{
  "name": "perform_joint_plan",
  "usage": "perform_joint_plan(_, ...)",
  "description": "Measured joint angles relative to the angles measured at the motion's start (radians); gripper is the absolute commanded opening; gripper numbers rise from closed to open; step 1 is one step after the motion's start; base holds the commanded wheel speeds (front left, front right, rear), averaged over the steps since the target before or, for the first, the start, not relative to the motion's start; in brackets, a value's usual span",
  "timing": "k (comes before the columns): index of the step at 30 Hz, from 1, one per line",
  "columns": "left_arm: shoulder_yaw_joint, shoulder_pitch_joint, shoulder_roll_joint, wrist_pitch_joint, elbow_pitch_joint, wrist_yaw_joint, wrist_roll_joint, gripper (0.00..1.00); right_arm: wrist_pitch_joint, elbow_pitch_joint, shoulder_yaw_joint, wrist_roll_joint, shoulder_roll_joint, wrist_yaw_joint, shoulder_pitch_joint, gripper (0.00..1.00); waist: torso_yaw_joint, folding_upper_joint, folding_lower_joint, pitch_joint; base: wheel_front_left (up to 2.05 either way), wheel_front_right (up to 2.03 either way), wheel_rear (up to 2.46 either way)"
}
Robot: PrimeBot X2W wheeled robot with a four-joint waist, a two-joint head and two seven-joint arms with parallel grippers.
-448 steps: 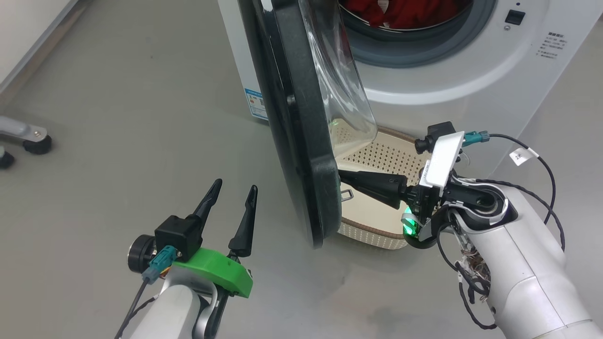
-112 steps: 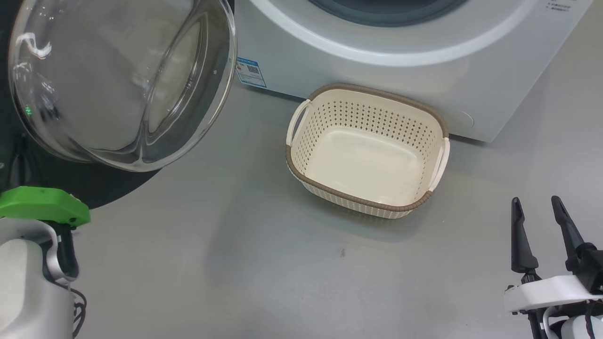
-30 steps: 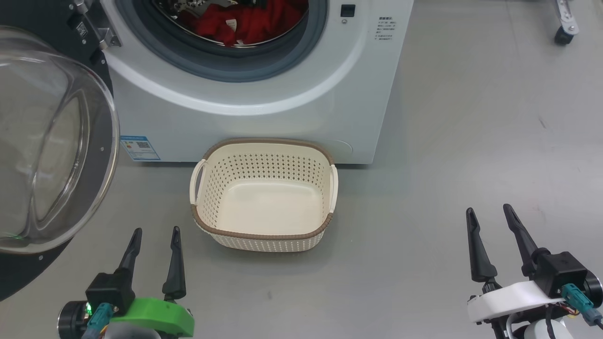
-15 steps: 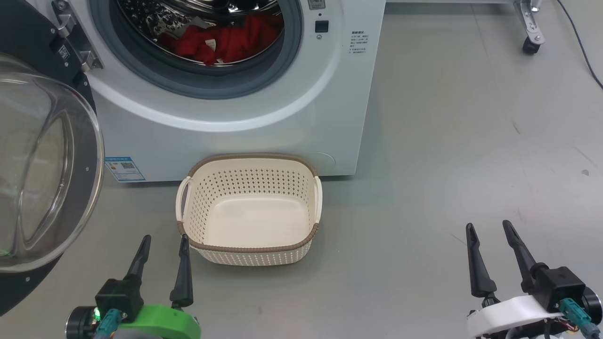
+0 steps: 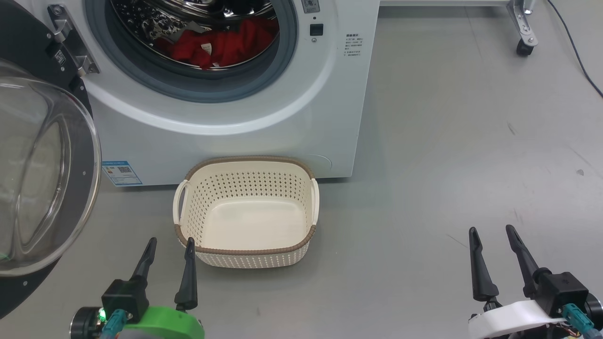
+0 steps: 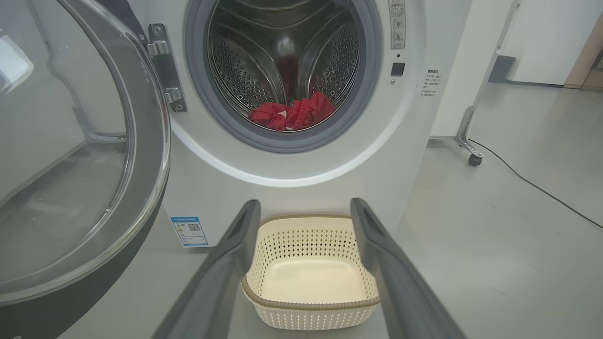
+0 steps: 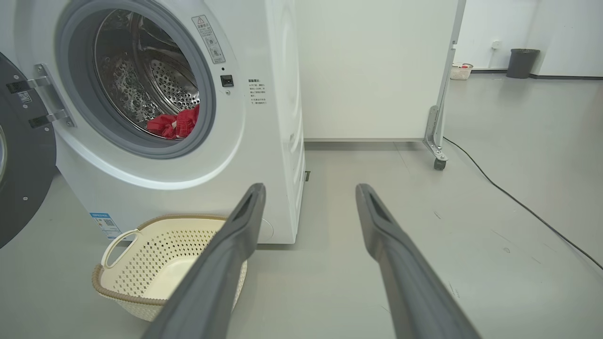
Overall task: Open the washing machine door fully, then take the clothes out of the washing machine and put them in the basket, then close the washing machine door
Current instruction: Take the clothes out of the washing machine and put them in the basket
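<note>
Head view, left hand (image 5: 170, 241): released, long dark fingers (image 5: 188, 270) spread, nothing between them.
Right hand (image 5: 491, 230): released too, empty, well out to the side of the large white front-loading washing machine (image 5: 235, 127).
Clothes: bright red soft fabric clothes (image 5: 221, 44) with a small white tag (image 5: 206, 46), heaped on the bottom of the steel drum (image 6: 264, 56), ahead of and above the left hand, well apart from it.
Handling: judged light, limp, not slippery, not fragile; likely to drape, trail and catch on the grey gasket (image 5: 188, 89).
Hold: best pinched on a raised fold at the top of the heap, deep enough to gather several layers.
Door: large round door (image 5: 21, 289) with glossy black rim and bulging clear glass bowl, swung wide, off to the left of the left hand.
Basket: small cream perforated plastic basket (image 5: 245, 251) with brown woven-look rim, empty, just ahead of the left hand, below the drum mouth.
Writing: small blue label (image 5: 121, 173) with a QR code low on the machine front; block of small dark print (image 5: 352, 44) beside the drum mouth; warning sticker (image 7: 207, 33) above it; none readable, no brand made out.
</note>
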Motion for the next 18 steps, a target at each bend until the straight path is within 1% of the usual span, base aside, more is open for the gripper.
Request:
perform_joint_plan(11, -0.01, 0.0, 0.0, 0.007, -0.018, -0.005, 0.0, 1.0, 0.0, -0.016, 0.0, 0.0, 0.001, -0.007, 0.0, 1.0, 0.001, 0.0, 0.0, 0.001, 0.01, -0.01, 0.0)
perform_joint_plan(18, -0.017, 0.0, 0.0, 0.007, -0.03, -0.009, -0.001, 1.0, 0.0, -0.025, -0.001, 0.0, 0.002, -0.007, 0.0, 1.0, 0.001, 0.0, 0.0, 0.003, 0.24, -0.24, 0.0)
